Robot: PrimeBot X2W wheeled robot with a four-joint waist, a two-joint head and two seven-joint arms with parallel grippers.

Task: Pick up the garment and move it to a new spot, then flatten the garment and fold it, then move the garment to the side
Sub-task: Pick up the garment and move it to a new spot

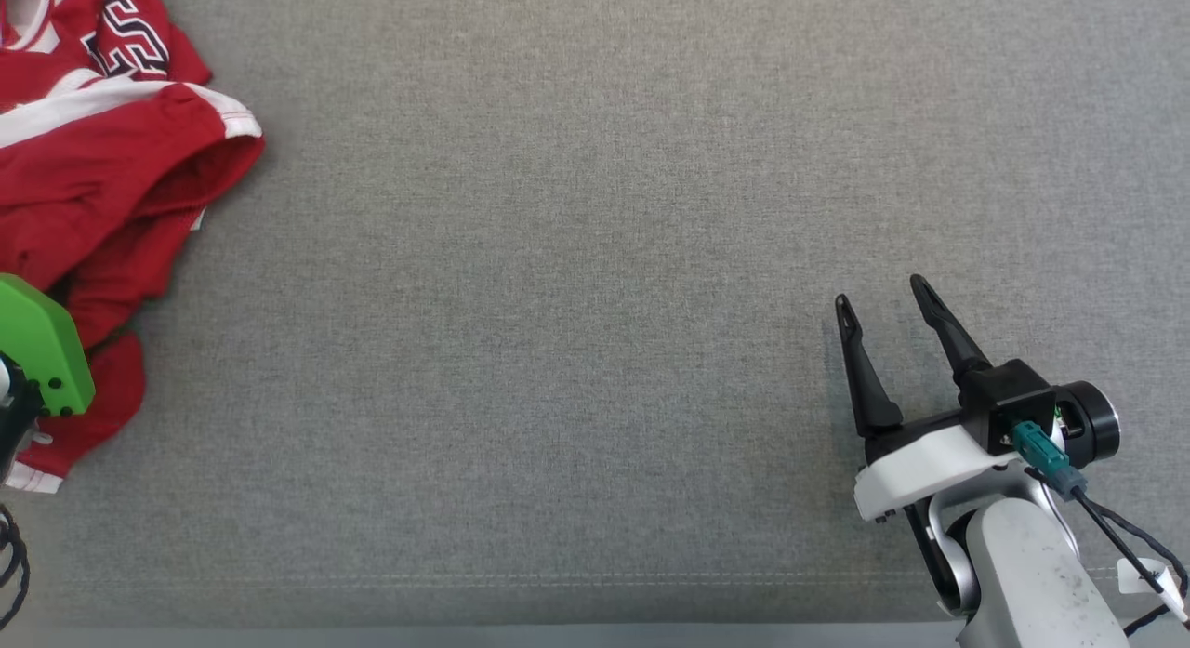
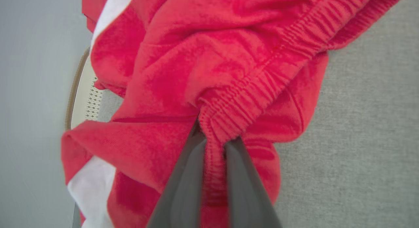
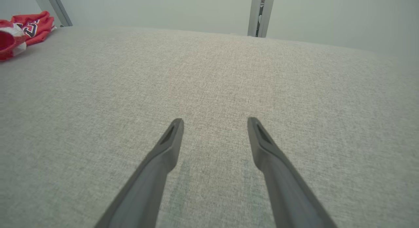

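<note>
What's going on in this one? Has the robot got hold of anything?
The robot's left gripper is pinched shut on the elastic edge of a crumpled red garment with white trim. The garment lies bunched at the left side of the grey fabric-covered table. The right gripper sits open over bare table at the lower right of the head view, holding nothing. Nothing is flattened or folded yet, so this looks like the very start of the pick-up.

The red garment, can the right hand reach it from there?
Perhaps, with a long stretch: only bare grey surface lies between the open right hand and the garment, far left, pinched by the left hand.
</note>
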